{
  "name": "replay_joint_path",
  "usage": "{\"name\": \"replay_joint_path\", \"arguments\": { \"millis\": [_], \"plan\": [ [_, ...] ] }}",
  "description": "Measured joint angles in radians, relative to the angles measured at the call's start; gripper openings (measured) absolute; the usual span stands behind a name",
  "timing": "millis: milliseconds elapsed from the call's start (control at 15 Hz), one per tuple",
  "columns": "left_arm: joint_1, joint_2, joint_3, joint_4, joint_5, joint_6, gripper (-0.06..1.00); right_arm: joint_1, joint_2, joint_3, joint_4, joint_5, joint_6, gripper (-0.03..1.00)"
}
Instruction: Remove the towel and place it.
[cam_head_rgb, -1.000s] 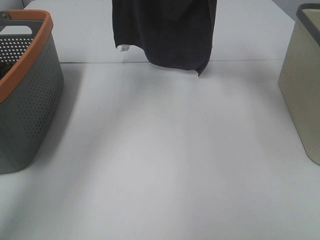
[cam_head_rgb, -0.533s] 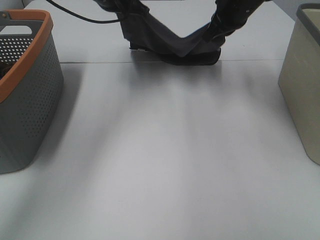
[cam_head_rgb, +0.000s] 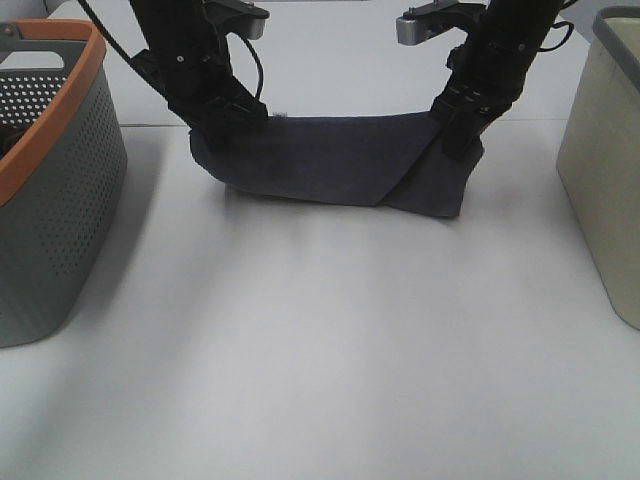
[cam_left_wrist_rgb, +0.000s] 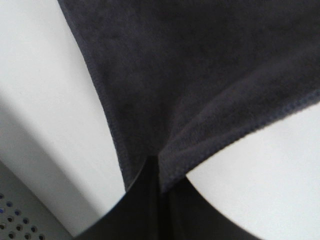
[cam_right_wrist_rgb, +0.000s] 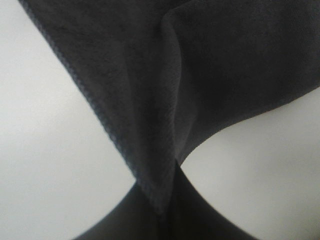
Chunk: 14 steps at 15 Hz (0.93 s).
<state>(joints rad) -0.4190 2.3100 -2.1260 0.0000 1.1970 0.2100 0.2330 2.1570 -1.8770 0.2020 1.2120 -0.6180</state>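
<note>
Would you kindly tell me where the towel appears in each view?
Exterior high: towel on the table's far middle, between left gripper and right gripper.
Left wrist: towel fills most of the picture, pinched in the jaws.
Right wrist: towel likewise, pinched in the jaws.
Shared landmark: the white table.

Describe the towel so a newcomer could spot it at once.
On the white table, look at the far side, midway between the grey orange-rimmed basket and the beige bin. The towel is held between the left tool and right tool, each pinching an end. It is the only cloth, dark charcoal; its neighbours are rigid containers.
</note>
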Motion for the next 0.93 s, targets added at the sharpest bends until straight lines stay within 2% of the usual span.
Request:
{"name": "replay_joint_path", "arguments": {
  "millis": [133,267,333,533,933],
  "plan": [
    [0.0,-0.012,0.044,-0.043,0.007,0.024,0.0,0.0,0.0,0.0,-0.002,0.0,0.068,0.0],
    [0.0,-0.042,0.185,-0.088,0.008,0.047,0.0,0.0,-0.007,0.045,0.0,-0.001,0.136,0.0],
    [-0.001,-0.078,0.28,-0.104,0.008,0.05,0.0,0.0,-0.027,0.127,0.011,0.0,0.133,0.0],
    [-0.001,-0.168,0.437,-0.133,0.008,0.058,0.0,0.003,-0.066,0.282,0.03,0.001,0.087,0.0],
    [-0.062,-0.191,0.581,-0.193,0.004,0.106,0.0,0.003,-0.131,0.42,-0.031,0.0,0.08,0.0]
  ]
}}
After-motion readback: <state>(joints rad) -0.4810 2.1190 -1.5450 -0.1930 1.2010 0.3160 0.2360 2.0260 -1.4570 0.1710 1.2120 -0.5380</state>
